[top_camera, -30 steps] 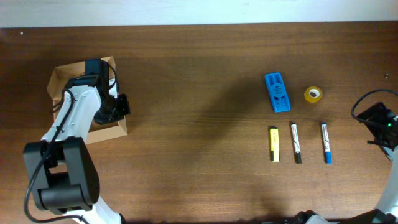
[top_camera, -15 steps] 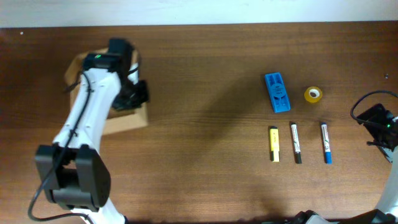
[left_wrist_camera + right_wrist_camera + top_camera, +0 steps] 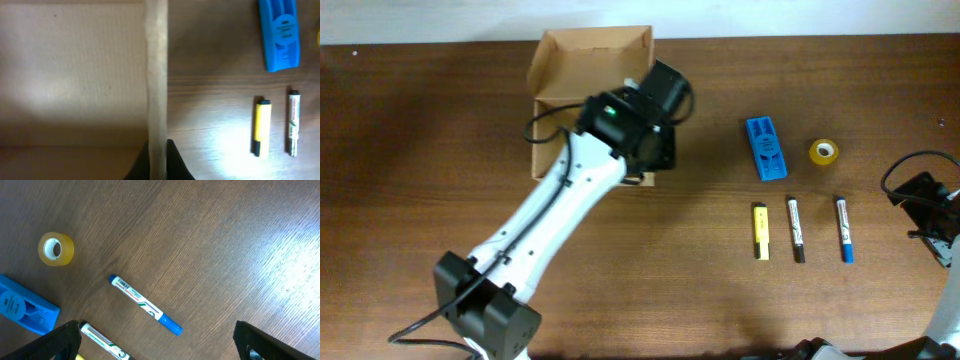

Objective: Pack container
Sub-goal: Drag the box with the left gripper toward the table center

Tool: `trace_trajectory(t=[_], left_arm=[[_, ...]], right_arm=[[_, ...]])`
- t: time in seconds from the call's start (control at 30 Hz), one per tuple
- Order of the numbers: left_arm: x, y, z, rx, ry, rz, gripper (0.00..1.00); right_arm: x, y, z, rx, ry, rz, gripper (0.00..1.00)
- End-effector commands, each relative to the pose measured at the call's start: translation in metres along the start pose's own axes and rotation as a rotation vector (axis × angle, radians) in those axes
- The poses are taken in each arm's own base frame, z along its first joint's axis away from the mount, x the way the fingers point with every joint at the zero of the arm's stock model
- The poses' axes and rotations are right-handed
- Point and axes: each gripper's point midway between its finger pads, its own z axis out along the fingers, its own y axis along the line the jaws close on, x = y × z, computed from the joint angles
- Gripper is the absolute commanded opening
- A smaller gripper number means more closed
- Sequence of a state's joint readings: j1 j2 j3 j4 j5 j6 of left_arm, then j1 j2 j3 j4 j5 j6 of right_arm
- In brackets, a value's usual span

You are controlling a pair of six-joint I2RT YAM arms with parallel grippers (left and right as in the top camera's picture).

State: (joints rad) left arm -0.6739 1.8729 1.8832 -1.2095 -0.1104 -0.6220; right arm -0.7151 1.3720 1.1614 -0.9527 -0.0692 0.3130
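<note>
The left arm [image 3: 560, 200] has slim white links between bulky black joints, with a black block at the elbow. A green light [image 3: 612, 111] glows on its black wrist, and thin black cables [image 3: 542, 122] run alongside. The right arm [image 3: 926, 194] is white with a black wrist and a cable loop [image 3: 895, 172]. Its fingers [image 3: 57, 341] are matte black.

The container [image 3: 75, 75] fills the left half of the view, showing its plain tan inner surface. Its side wall [image 3: 156, 75] runs vertically through the centre. The left gripper [image 3: 157, 161] clamps this wall at the lower edge, one dark finger [image 3: 176, 165] on each side. On the bench [image 3: 210, 110], right of the wall, lie a blue plastic block [image 3: 281, 32], a yellow highlighter [image 3: 261, 127] and, just beside it, a white marker [image 3: 293, 122].
</note>
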Motion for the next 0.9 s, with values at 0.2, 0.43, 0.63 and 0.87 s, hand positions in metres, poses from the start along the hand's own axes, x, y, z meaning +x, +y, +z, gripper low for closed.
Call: trace_trajectory(t=[0.2, 0.43, 0.63, 0.87], left_arm=[[0.012, -0.037, 0.075, -0.059, 0.023, -0.030, 0.01], [0.016, -0.047, 0.114, -0.041, 0.057, -0.019, 0.02], [0.023, -0.048, 0.135, -0.051, 0.090, 0.023, 0.02], [0.024, -0.047, 0.137, -0.053, 0.093, 0.026, 0.04]], right_arm=[[-0.002, 0.000, -0.004, -0.003, 0.005, 0.005, 0.99], [0.000, 0.001, -0.004, -0.005, 0.014, 0.005, 0.99], [0.004, 0.012, -0.005, -0.072, 0.036, 0.006, 0.99], [0.004, 0.012, -0.005, -0.072, 0.036, 0.006, 0.99]])
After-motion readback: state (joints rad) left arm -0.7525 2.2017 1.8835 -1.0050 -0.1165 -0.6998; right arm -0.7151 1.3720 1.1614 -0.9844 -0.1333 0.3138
